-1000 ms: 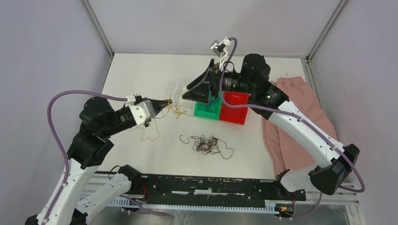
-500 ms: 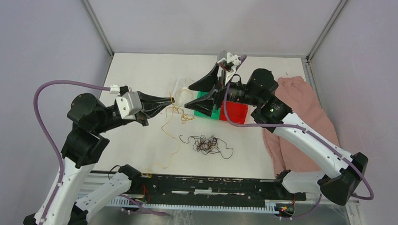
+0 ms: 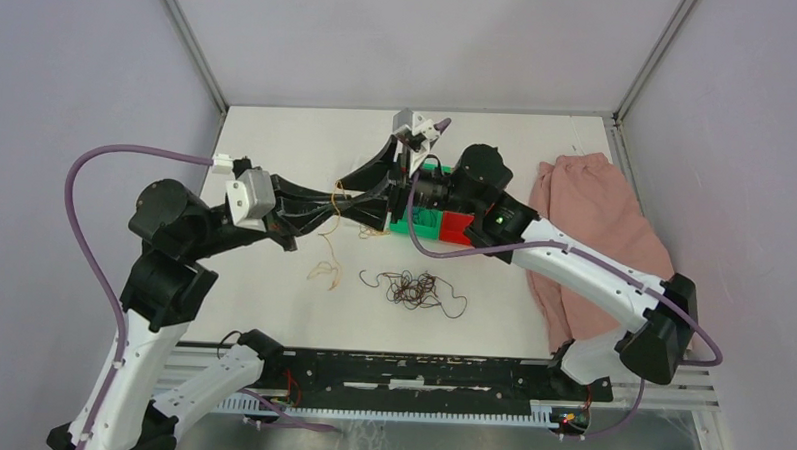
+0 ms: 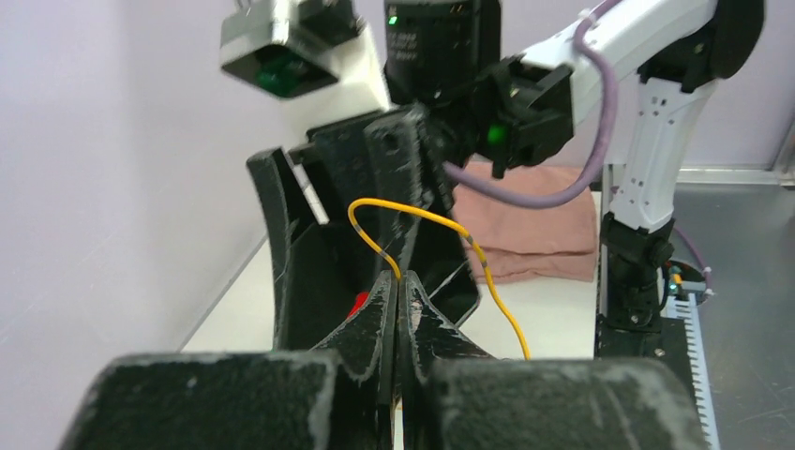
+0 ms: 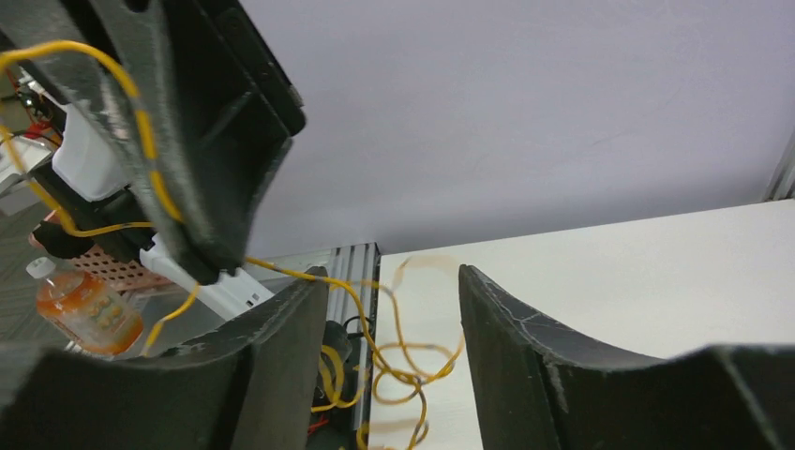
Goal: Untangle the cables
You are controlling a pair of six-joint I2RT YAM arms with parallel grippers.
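Note:
My left gripper (image 4: 398, 281) is shut on a thin yellow cable (image 4: 413, 213) that loops up from its tips and trails down to the right. In the top view the left gripper (image 3: 338, 199) holds the yellow cable (image 3: 324, 270) above the table, its loose end dangling in curls. My right gripper (image 5: 392, 281) is open, tip to tip with the left one, and blurred yellow cable loops (image 5: 405, 354) hang between its fingers (image 5: 511, 323). A dark brown cable tangle (image 3: 413, 289) lies on the table in front.
A green bin (image 3: 415, 224) and a red bin (image 3: 458, 228) stand side by side under the right arm. A pink cloth (image 3: 595, 227) covers the table's right side. The black rail (image 3: 399, 370) runs along the near edge.
The right arm has swung left from over the bins to meet the left gripper, its jaws narrowing somewhat. The left gripper has carried the yellow cable higher.

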